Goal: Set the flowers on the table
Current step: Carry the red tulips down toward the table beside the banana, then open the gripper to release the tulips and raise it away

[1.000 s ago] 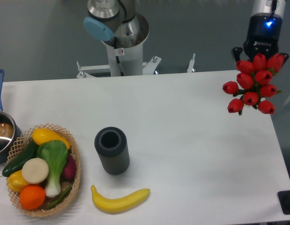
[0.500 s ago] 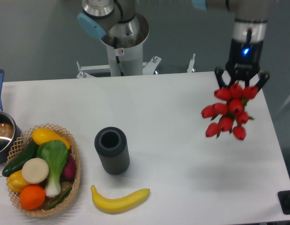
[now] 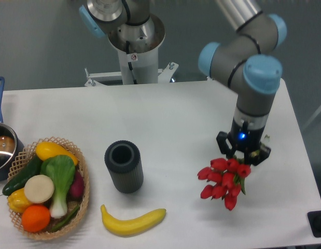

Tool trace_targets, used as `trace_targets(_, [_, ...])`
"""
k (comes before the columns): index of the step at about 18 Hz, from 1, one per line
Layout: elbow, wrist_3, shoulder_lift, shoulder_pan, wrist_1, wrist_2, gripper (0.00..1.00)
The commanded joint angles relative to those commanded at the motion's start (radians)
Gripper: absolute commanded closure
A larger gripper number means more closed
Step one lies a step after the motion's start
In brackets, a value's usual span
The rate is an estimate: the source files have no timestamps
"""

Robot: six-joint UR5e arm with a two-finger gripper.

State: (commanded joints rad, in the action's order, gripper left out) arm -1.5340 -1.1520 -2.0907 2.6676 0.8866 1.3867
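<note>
The flowers point(image 3: 223, 181), a bunch of red tulip buds, hang below my gripper point(image 3: 243, 153) over the right part of the white table point(image 3: 181, 119). The gripper points down and is shut on the stems, which are mostly hidden behind the buds and the gripper. The buds are low above the tabletop, or touching it; I cannot tell which.
A dark ribbed cylindrical vase point(image 3: 124, 166) stands upright left of centre. A yellow banana point(image 3: 132, 221) lies in front of it. A wicker basket point(image 3: 82, 202) of vegetables sits at the front left, a pot point(image 3: 1, 150) at the left edge. The arm's base point(image 3: 134, 46) stands behind the table.
The arm has swung down and to the left, carrying the flowers from above the table's far right edge to low over its right front part.
</note>
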Motion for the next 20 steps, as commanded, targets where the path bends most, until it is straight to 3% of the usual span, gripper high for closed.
trace_targets(11, [0.003, 0.015, -0.055, -0.012, -0.012, 0.002, 0.57])
trace_targets(19, [0.037, 0.012, -0.034, -0.012, -0.014, 0.011, 0.00])
trace_targets(20, [0.040, 0.012, -0.013, -0.012, -0.014, 0.030, 0.00])
